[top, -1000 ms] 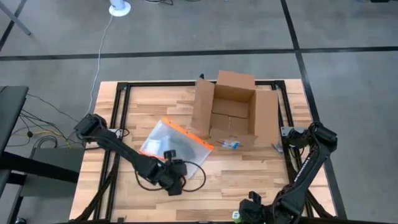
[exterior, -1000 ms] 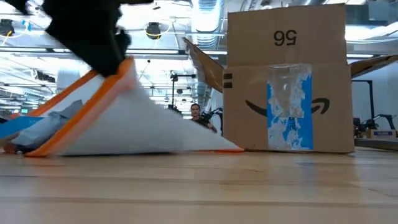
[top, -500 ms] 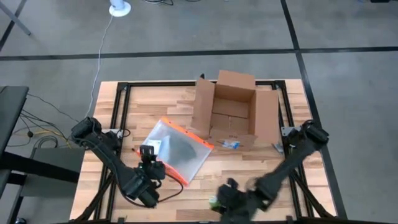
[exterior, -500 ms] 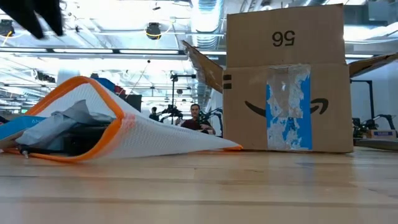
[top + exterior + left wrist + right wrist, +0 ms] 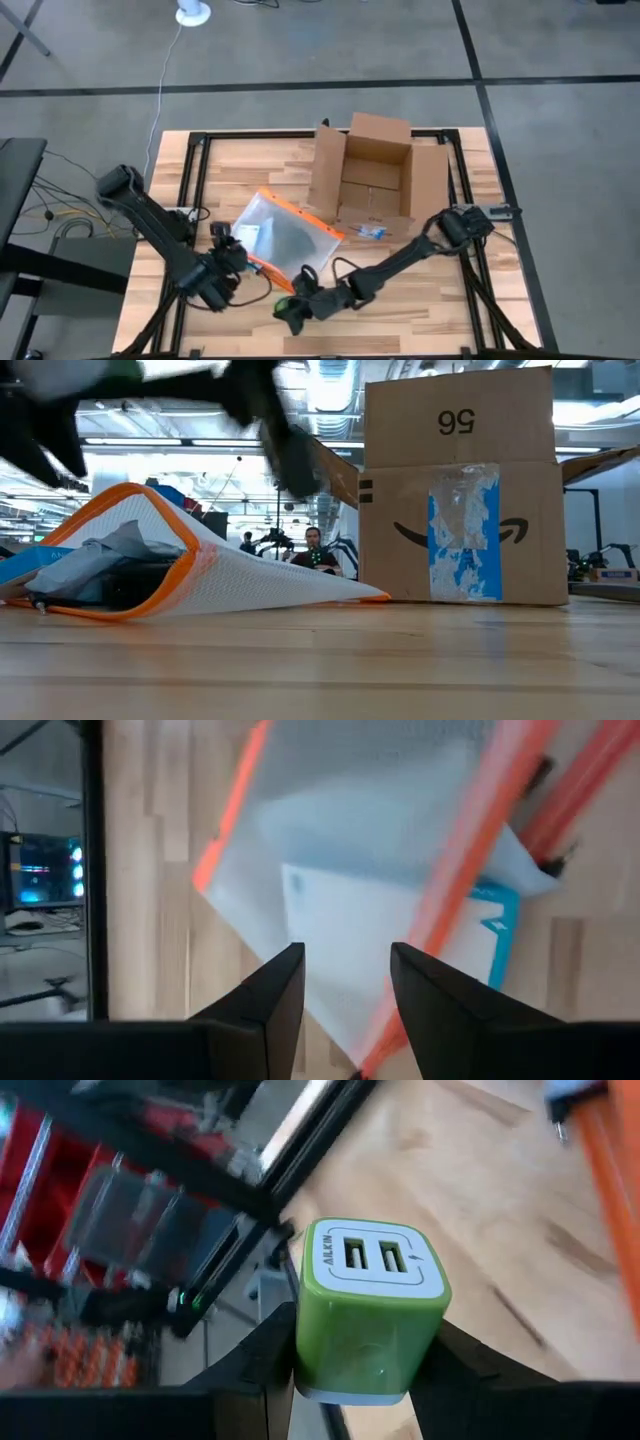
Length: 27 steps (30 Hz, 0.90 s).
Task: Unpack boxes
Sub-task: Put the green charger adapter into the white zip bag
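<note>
Near the worktop's front edge, the right tool clamps a green USB charger; a sloppy release could roll it off. Left tool, slightly parted and empty, hovers over the pouch. Box sits open toward the back-right corner.

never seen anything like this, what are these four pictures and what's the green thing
It is a two-armed robot at a wooden table, filmed by four cameras at once. One looks straight down, one sits level with the tabletop, and one rides on each wrist, looking past that arm's two dark fingers.

On the table stand an open cardboard box and, lying beside it, a clear pouch with orange edges.

The green thing is a small USB charger block with two ports. The right gripper holds it clamped between its fingers, near the table's front edge. The left gripper hangs open over the pouch, holding nothing.
</note>
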Motion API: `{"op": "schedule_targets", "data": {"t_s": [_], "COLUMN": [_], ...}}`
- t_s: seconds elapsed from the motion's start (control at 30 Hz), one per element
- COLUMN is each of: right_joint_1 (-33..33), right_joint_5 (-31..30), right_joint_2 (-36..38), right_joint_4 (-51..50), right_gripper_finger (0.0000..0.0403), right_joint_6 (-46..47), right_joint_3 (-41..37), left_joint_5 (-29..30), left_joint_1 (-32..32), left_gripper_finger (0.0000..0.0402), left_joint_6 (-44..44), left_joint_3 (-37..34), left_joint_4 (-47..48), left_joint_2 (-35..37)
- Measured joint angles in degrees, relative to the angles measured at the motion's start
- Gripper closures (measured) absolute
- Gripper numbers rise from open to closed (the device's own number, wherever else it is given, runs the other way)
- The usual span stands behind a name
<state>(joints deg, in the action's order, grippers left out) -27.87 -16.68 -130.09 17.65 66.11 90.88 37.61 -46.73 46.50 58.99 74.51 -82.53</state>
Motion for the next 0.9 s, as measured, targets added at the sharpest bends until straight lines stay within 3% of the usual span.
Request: {"op": "schedule_targets", "data": {"t_s": [0.17,0.3,0.6,0.9], "right_joint_1": [0.73,1.28,3.05,2.95], "right_joint_5": [0.54,-0.06,-9.89,-19.62], "right_joint_2": [-6.38,-8.6,-8.95,-6.41], "right_joint_4": [0.56,-5.1,-14.21,-33.4], "right_gripper_finger": [0.0271,0.0271,0.0271,0.0271], "right_joint_6": [6.63,13.52,27.97,37.39], "right_joint_3": [6.59,9.76,10.22,10.24], "left_joint_5": [3.71,4.65,8.2,9.27], "left_joint_1": [0.93,1.77,1.93,1.91], "left_gripper_finger": [0.0265,0.0265,0.0265,0.0265], "left_joint_6": [0.3,0.3,0.82,0.01], "left_joint_3": [-0.25,-0.25,-0.27,-0.27], "left_joint_4": [0.57,0.37,-1.79,-6.94], "left_joint_2": [7.62,11.25,11.92,11.23]}}
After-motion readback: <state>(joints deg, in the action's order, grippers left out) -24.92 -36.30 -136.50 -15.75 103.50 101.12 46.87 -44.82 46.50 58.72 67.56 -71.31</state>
